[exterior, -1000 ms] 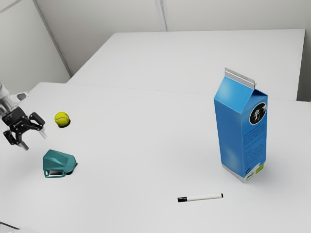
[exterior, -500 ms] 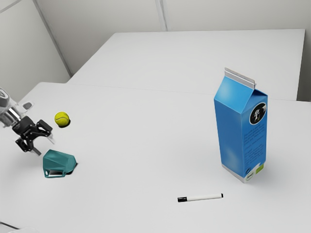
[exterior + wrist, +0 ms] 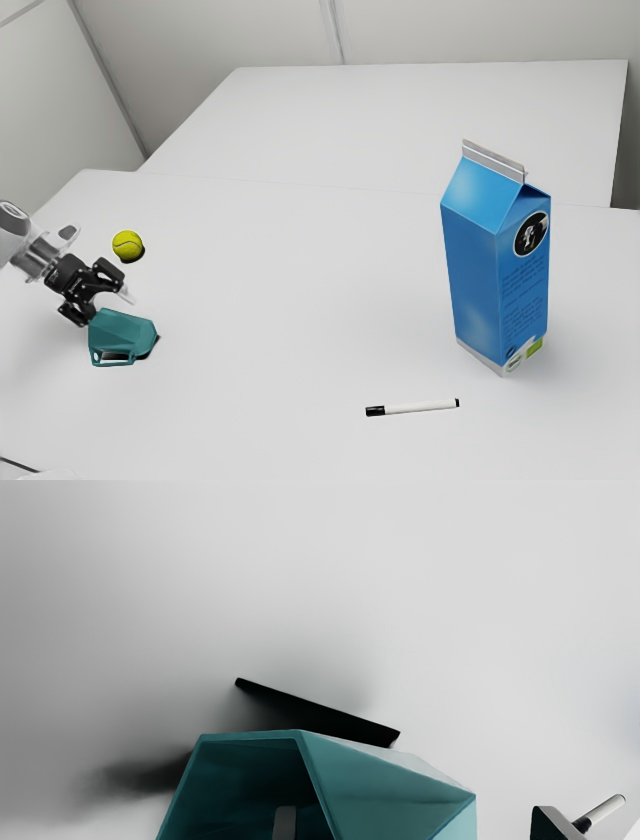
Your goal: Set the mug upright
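Ball (image 3: 127, 245) behind mug (image 3: 122, 330), pen (image 3: 420, 407) and carton (image 3: 485, 275) toward exterior view's right, all on table (image 3: 260, 420)

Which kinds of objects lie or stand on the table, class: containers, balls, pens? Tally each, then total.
Containers: 2 (teal faceted mug, blue gable-topped carton)
Balls: 1 (yellow tennis ball)
Pens: 1 (white marker with black cap)
Total: 4

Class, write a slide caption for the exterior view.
Gripper at a teal mug lying sideways, with tennis ball, marker and milk carton.
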### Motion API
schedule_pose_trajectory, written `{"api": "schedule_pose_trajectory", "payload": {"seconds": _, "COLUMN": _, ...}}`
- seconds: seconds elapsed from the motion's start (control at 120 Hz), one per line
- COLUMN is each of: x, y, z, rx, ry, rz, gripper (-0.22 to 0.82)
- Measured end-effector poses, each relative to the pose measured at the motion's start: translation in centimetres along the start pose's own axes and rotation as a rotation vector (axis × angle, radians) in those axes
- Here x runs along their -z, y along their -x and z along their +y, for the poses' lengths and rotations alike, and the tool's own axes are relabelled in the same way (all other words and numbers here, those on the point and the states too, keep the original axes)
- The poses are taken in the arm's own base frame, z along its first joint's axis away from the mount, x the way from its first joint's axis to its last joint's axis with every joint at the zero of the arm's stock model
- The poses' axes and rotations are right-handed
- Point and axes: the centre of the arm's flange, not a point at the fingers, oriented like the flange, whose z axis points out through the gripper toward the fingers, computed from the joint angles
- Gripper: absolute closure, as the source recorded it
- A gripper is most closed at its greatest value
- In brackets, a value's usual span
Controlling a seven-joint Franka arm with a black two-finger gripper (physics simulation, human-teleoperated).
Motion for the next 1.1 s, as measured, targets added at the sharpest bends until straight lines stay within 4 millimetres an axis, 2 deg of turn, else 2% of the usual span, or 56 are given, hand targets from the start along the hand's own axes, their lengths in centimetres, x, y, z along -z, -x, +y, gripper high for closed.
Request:
{"api": "schedule_pose_trajectory", "payload": {"seconds": 0.125, "x": 0.2, "y": 0.0, "z": 0.2, "rx": -0.009, "ry": -0.002, "rz": 0.005, "gripper": 0.48}}
{"api": "schedule_pose_trajectory", "payload": {"seconds": 0.25, "x": 0.4, "y": 0.0, "z": 0.4, "rx": -0.016, "ry": -0.003, "rz": 0.012, "gripper": 0.63}}
{"api": "schedule_pose_trajectory", "payload": {"seconds": 0.425, "x": 0.8, "y": -0.1, "z": 1.2, "rx": -0.032, "ry": -0.006, "rz": 0.023, "gripper": 0.72}}
{"api": "schedule_pose_trajectory", "payload": {"seconds": 0.567, "x": 1.1, "y": 0.0, "z": 2.0, "rx": -0.041, "ry": -0.017, "rz": 0.029, "gripper": 0.73}}
{"api": "schedule_pose_trajectory", "payload": {"seconds": 0.675, "x": 1.1, "y": 0.2, "z": 6.0, "rx": -0.112, "ry": -0.085, "rz": 0.040, "gripper": 0.73}}
{"api": "schedule_pose_trajectory", "payload": {"seconds": 0.892, "x": -0.9, "y": 0.2, "z": 15.2, "rx": -0.292, "ry": -0.324, "rz": 0.071, "gripper": 0.73}}
{"api": "schedule_pose_trajectory", "payload": {"seconds": 1.1, "x": -2.1, "y": 1.4, "z": 21.0, "rx": -0.419, "ry": -0.544, "rz": 0.158, "gripper": 0.74}}
